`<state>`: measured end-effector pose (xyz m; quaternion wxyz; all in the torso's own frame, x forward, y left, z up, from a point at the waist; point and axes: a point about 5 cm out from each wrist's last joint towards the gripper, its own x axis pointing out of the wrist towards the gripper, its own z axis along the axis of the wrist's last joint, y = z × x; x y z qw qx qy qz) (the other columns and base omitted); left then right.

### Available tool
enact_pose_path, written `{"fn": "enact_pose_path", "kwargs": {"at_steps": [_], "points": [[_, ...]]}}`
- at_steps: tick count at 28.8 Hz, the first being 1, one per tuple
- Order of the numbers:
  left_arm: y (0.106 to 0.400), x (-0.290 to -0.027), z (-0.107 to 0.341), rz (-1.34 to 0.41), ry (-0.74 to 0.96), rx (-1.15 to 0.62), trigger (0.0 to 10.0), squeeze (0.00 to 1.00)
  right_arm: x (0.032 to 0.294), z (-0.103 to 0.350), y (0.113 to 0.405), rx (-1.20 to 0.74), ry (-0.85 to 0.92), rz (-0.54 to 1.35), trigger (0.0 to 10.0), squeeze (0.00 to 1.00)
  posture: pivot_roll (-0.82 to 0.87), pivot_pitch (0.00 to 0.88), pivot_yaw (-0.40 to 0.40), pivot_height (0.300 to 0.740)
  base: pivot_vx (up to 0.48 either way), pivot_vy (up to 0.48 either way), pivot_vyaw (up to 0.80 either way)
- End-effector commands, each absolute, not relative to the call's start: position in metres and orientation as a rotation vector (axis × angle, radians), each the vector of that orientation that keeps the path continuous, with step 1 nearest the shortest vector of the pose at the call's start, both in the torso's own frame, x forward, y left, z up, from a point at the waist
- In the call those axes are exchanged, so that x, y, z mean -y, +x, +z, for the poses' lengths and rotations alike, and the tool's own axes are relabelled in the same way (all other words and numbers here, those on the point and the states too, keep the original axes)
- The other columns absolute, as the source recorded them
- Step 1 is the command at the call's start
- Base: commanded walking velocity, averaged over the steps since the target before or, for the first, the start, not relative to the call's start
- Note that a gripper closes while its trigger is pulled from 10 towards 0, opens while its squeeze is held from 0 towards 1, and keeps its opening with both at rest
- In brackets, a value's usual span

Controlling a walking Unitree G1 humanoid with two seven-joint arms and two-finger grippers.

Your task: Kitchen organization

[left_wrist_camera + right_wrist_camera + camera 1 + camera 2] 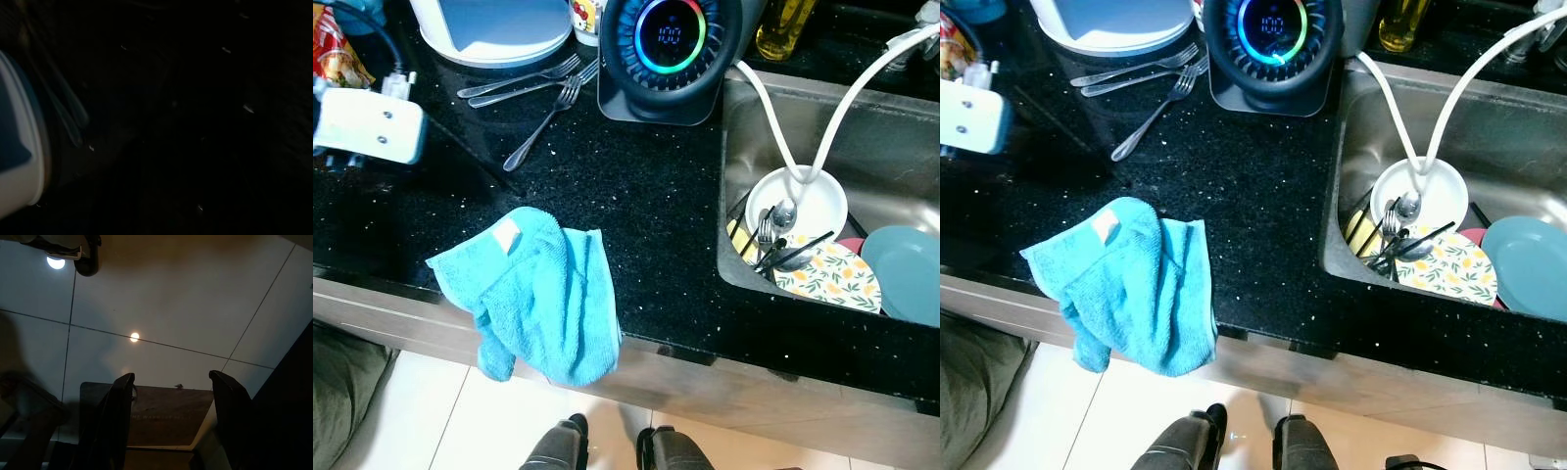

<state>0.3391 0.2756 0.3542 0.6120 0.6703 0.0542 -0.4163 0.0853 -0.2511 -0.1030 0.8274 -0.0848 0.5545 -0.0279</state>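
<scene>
Counter and sink, seen from above.
Blue towel (pixel 540 294) draped over counter (pixel 646 196) edge; forks (pixel 543 93) behind it; dishes in sink (pixel 891 147); right gripper (pixel 171 423) well apart, fingers spread, above floor tiles (pixel 161 303); left gripper empty.

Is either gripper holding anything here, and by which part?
Right gripper: nothing, its fingers open over floor tiles. Left gripper: nothing; it is just above the counter.

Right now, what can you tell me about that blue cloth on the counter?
The blue cloth looks like soft terry towelling, turquoise, with a small pale label near its upper corner. It lies crumpled and folded on the black speckled counter, at the front edge, with its lower part hanging over the edge toward the floor. Nothing else touches it; the forks lie well behind it.
</scene>
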Motion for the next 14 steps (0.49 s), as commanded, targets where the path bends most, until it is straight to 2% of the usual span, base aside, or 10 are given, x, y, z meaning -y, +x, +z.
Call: {"fn": "enact_pose_path", "kwargs": {"at_steps": [1,7,14], "points": [[0.343,-0.270,0.348,-0.980,1.552,-0.126,10.0,0.00,0.253,-0.106,0.071,-1.220,-0.171,-0.079,10.0,0.00,0.04,0.298,-0.030,0.740,0.000,0.000,0.00],[0.350,-0.257,0.343,-1.014,1.511,-0.081,10.0,0.00,0.252,-0.106,0.069,-1.223,-0.167,-0.087,10.0,0.00,0.03,0.297,-0.026,0.740,0.000,0.000,0.00],[0.345,-0.267,0.320,-1.213,1.289,-0.319,10.0,0.00,0.255,-0.106,0.069,-1.223,-0.172,-0.103,10.0,0.00,0.02,0.294,-0.021,0.740,0.000,0.000,0.00]]}}
